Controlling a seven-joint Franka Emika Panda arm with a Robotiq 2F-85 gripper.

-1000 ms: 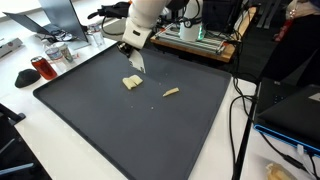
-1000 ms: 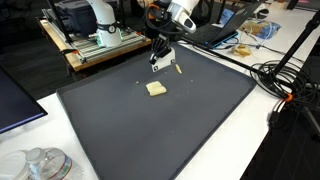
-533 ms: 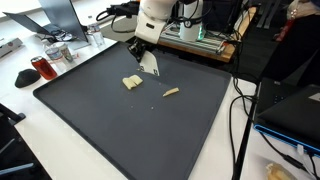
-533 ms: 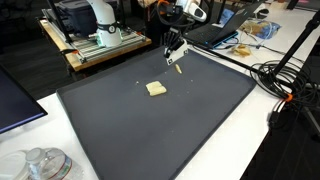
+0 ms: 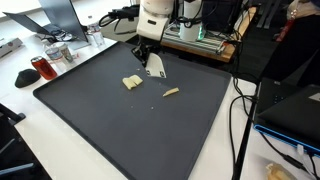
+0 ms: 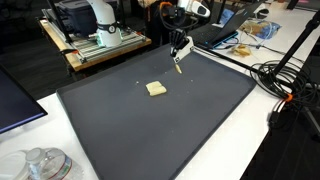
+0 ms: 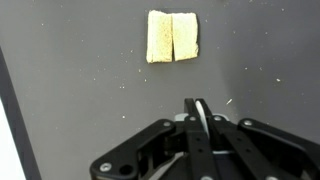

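Note:
A pale yellow, two-part piece [image 7: 172, 36] lies flat on the black mat [image 5: 120, 130] and shows in both exterior views [image 5: 131, 82] [image 6: 155, 89]. A smaller tan stick-shaped piece [image 5: 171, 92] [image 6: 178, 70] lies apart from it, and it is also seen under the arm. My gripper [image 7: 197, 106] is shut, fingertips pressed together, with a thin white blade-like tool between them. It hangs above the mat near the far edge [image 5: 155, 68], a short way off the two-part piece and touching neither piece.
A red drink can [image 5: 43, 67] and a laptop [image 5: 45, 18] stand beside the mat. A metal frame with equipment [image 6: 100, 40] sits behind it. Cables [image 5: 240, 110] run along one side. A plastic bottle [image 6: 40, 165] and snack bags [image 6: 262, 30] sit off the mat.
The shut gripper has moved away from the two-part piece, along the mat's far edge toward the small stick piece. Both pieces stay where they were.

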